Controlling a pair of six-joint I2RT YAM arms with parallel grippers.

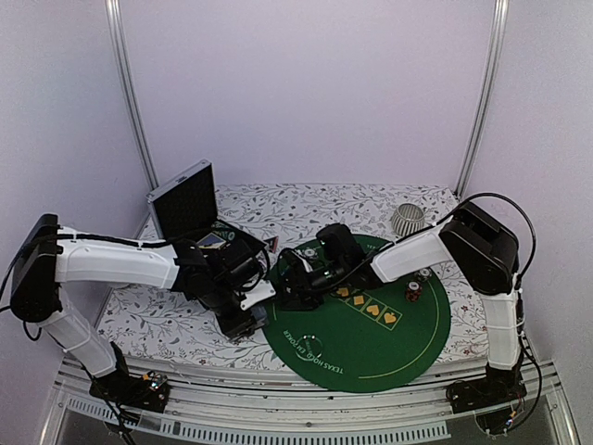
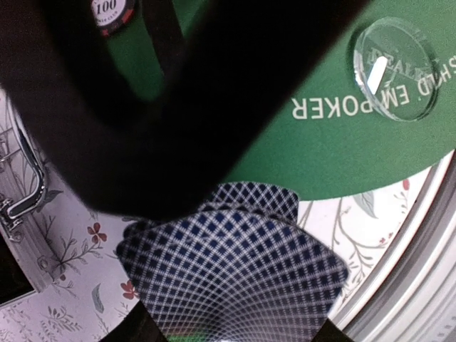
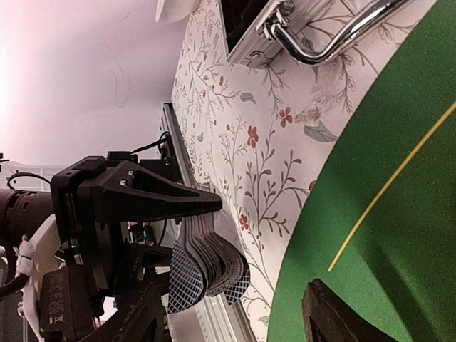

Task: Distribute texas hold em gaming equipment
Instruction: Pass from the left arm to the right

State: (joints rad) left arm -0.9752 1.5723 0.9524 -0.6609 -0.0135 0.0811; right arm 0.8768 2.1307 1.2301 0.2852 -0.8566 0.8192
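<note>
- Big and dark, the right pincer (image 3: 187, 253) fills much of the left wrist view.
- The left pincer's jaws are clamped on a fan of playing cards (image 2: 235, 271), which the right wrist view shows edge-on.
- These cards have blue checked backs and bend a little. They hang over the near left edge of the green mat (image 2: 342, 142), above the flowered cloth (image 2: 64, 249).
- On the mat lie a clear round disc (image 2: 395, 68) and a striped chip (image 2: 108, 11) marked 100. The chip is cut off by the top edge.
- Over the mat's left side sits the right pincer (image 1: 298, 278), near the cards. Two dark fingers show in its own view, and its jaws are apart.
- A shiny case handle (image 3: 335, 32) is cut off at the top.
</note>
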